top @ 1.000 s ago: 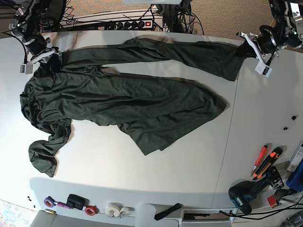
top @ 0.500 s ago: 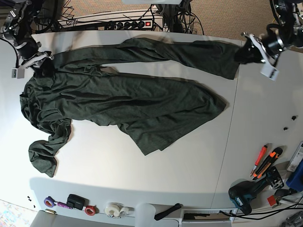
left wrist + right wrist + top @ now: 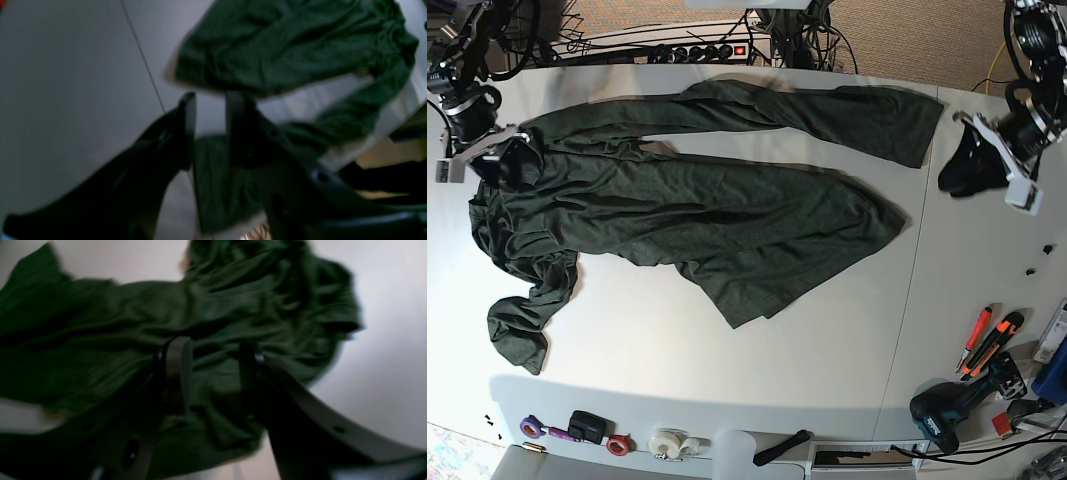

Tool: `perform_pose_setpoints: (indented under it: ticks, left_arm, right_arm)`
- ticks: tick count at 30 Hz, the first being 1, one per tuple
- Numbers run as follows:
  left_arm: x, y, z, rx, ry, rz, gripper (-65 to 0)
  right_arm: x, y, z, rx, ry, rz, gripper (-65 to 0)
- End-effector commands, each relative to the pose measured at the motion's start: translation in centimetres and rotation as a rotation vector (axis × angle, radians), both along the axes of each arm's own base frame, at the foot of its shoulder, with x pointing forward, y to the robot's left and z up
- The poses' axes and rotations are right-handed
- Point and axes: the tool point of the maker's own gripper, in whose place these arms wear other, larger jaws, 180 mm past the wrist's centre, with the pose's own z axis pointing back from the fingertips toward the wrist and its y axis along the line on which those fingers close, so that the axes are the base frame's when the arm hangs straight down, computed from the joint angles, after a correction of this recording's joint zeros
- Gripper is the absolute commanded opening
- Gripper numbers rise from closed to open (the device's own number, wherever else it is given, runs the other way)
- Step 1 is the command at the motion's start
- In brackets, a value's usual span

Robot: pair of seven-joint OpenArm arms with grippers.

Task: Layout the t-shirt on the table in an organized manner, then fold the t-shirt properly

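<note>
Left hand (image 3: 962,172), black with two curved fingers, hangs over bare tabletop at about 2 o'clock in the base view, just beside the garment's far corner; its fingers (image 3: 186,126) stand apart with nothing between them, released. Right hand (image 3: 505,163), black likewise, sits at about 10 o'clock over the garment's bunched end; in the right wrist view its fingers (image 3: 176,370) are spread with cloth visible behind the gap, and nothing is pinched between them. Both wrist views are blurred.

Large dark green t-shirt of plain soft fabric (image 3: 697,215) lies across the upper and middle part of the wide smooth white tabletop (image 3: 727,360), running from 9 o'clock to 2 o'clock. One long band of cloth stretches along the far edge towards 1 o'clock; the broader body lies below it, wrinkled, tapering to a point at 3 o'clock. A sleeve trails down towards 8 o'clock. The thin seam line (image 3: 905,300) of the tabletop runs just beside the garment's 3 o'clock tip.

Small tape rolls (image 3: 617,440) rest along the near edge at 7 o'clock; orange-handled tools (image 3: 989,342) lie at 4 o'clock, well apart from the garment.
</note>
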Motion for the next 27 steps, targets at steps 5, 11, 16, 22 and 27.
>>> perform_pose_setpoints:
  ticks: [5,11,16,22,27]
  left_arm:
    - [2.0,-1.5,2.4,-0.023,-0.101,-0.049,-46.8]
    - [3.9,-5.3,0.0,0.069,-0.089,-0.085,-46.8]
    - [4.8,-8.7,-0.9,0.119,-0.097,-0.149,-46.8]
    - [6.4,-11.9,-1.0,0.201,-0.123,-0.208,-46.8]
    - [8.0,-13.6,0.2,0.232,-0.196,-0.209,-46.9]
  right_arm:
    - [2.2,-2.7,3.0,-0.093,-0.076,-0.100,-41.4]
    - [2.7,-3.2,3.3,-0.131,-0.077,-0.112,-41.4]
    - [2.2,-4.6,2.6,-0.164,-0.037,-0.171,-41.4]
    - [1.8,-5.9,0.3,-0.108,-0.039,-0.216,-41.4]
    - [2.0,-6.7,-1.7,-0.044,-0.019,-0.255,-41.4]
